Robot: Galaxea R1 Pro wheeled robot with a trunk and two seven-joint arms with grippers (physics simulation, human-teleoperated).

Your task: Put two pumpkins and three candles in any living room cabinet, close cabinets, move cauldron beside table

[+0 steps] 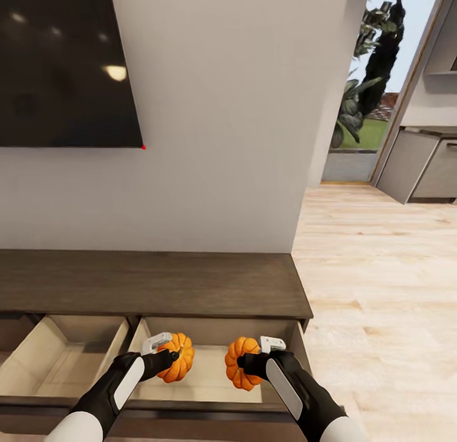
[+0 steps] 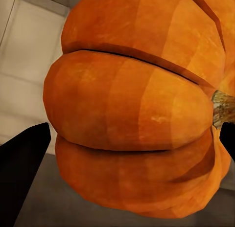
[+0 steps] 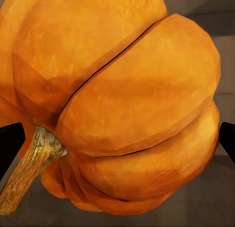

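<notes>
two ribbed, matte orange pumpkins are held over the cabinet (image 1: 152, 283), a dark wood-grain unit with pale drawer insides. the left pumpkin (image 1: 178, 357) is clamped between the closed fingers of the left gripper (image 1: 166, 351), the right pumpkin (image 1: 241, 363) likewise in the right gripper (image 1: 257, 356). both are held above the open right-hand drawer (image 1: 209, 378), apart. bare plank floor (image 1: 381, 289) is seen beside the cabinet's right end.

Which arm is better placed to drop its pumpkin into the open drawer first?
Either, marginally the left: the left gripper and the right gripper each hold a pumpkin over the same open drawer, and the left one sits slightly deeper over it.
</notes>
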